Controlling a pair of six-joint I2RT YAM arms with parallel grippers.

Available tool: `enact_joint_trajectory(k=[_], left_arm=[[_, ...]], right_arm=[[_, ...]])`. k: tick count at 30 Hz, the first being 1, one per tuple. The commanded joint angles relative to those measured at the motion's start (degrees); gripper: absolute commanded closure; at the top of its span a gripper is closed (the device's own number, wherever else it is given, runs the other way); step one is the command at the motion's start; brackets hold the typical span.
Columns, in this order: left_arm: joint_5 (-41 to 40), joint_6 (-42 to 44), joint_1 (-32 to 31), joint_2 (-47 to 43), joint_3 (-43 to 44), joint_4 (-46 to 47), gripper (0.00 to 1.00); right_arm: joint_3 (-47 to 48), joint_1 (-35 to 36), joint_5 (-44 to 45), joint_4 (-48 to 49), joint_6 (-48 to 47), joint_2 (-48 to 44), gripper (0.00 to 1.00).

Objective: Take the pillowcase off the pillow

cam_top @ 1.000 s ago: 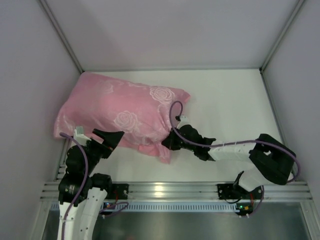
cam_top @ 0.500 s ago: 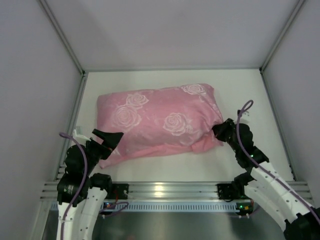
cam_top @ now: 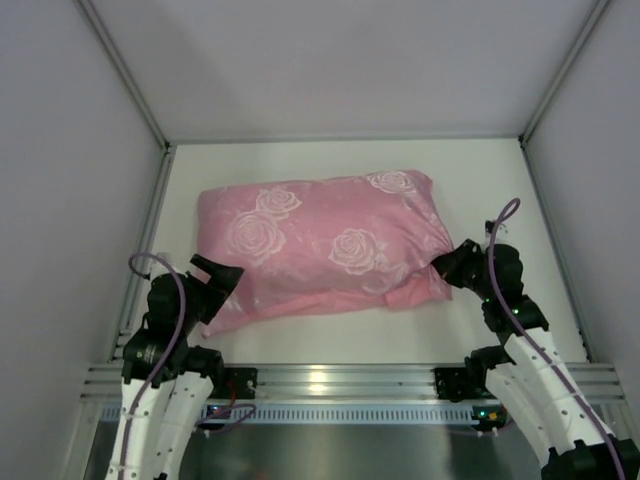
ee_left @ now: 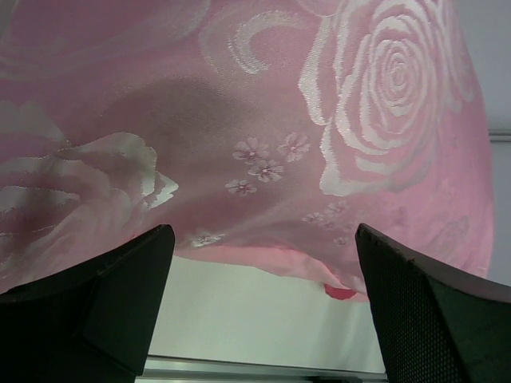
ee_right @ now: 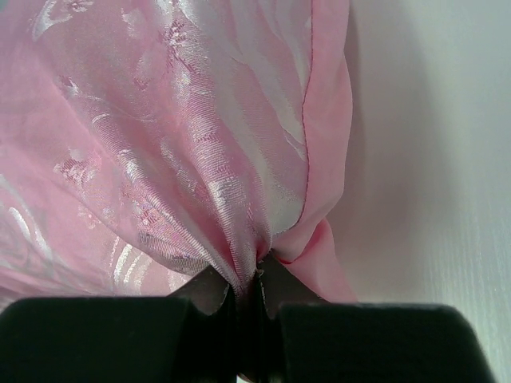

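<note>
The pink rose-patterned pillowcase (cam_top: 320, 245) lies across the middle of the white table, stuffed plump. The white pillow is hidden inside it. My right gripper (cam_top: 447, 268) is shut on a bunched corner of the pillowcase (ee_right: 239, 207) at its near right end. My left gripper (cam_top: 222, 283) is open and empty just off the pillowcase's near left corner. In the left wrist view the pink cloth (ee_left: 263, 136) hangs above the gap between my open fingers (ee_left: 419, 311), with its hem lifted off the table.
White walls close in the table on the left, back and right. A metal rail (cam_top: 340, 380) runs along the near edge between the arm bases. Bare table (cam_top: 470, 180) shows right of and behind the pillowcase.
The right gripper dragged the pillowcase corner to the right, swinging the whole bundle from the far left to the table's middle. It has since shifted slightly further right. The left gripper stayed open and came down a little.
</note>
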Motion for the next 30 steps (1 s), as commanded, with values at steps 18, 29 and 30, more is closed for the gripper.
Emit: enact_joint_trajectory(k=[18,29,30], left_arm=[[13.6,2.9,0.3,18.6,-10.7,30.8,0.57],[17.7,1.5,0.3,11.4,-10.1,30.6,1.0],[17.1,1.4,0.3,10.7,-9.9,29.9,1.0]], right_arm=[[4.0,-2.0,-12.9,6.4,-2.8,3.8,1.0],[4.4,-2.2,-15.2,6.5,-4.7,2.5,1.0],[4.3,-2.0,-15.4,6.5,-4.8,2.7,1.0]])
